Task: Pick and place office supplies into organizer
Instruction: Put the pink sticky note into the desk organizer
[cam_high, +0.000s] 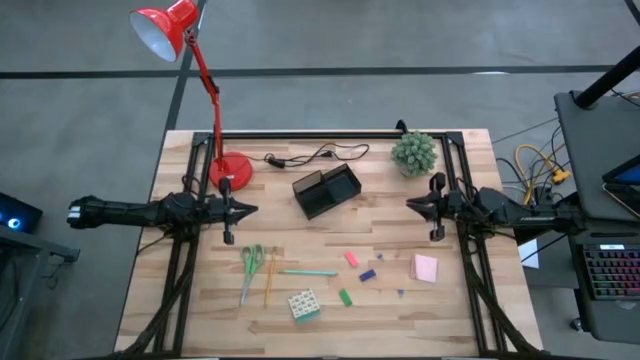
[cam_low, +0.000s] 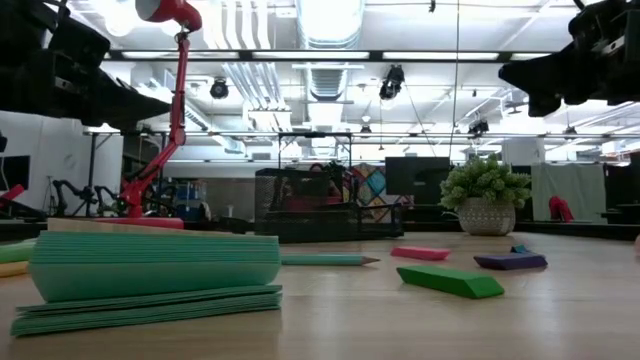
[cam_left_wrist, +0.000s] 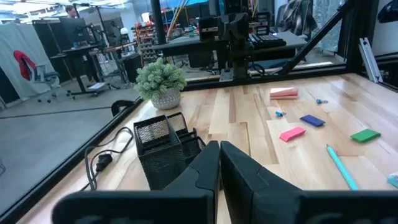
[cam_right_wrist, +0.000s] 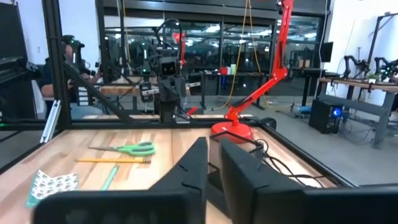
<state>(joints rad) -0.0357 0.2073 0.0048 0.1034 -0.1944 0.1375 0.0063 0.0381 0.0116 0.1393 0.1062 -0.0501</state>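
Nearest to the low camera lies a patterned green block (cam_low: 150, 280), flat on the wooden worktop (cam_low: 330, 320). Behind it are the teal pen (cam_low: 325, 260), the green eraser (cam_low: 450, 282), the pink eraser (cam_low: 420, 253) and the blue eraser (cam_low: 510, 261), all apart from each other. Farther back stands the black organizer (cam_low: 330, 215), between the red lamp (cam_low: 165, 100) and the small plant (cam_low: 485, 200).

From above, the organizer (cam_high: 326, 191) stands a little turned in the middle of the far half. The supplies lie outside it on the near half: the scissors (cam_high: 250, 265) just beside the yellow pencil (cam_high: 270, 280), and the pink sticky-note pad (cam_high: 425, 268) well to the right. The left tool (cam_high: 250, 209) hangs left of the organizer and the right tool (cam_high: 410, 205) right of it. They point at each other and touch nothing.

In the left wrist view, the left tool (cam_left_wrist: 219, 149) is clenched with its fingers pressed together and it carries nothing. The organizer (cam_left_wrist: 163, 140) is near, just beyond it.

In the right wrist view, the right tool (cam_right_wrist: 213, 146) has its fingers a little apart, with nothing between them. The scissors (cam_right_wrist: 134, 149) and the pencil (cam_right_wrist: 115, 160) lie on the wood farther off.
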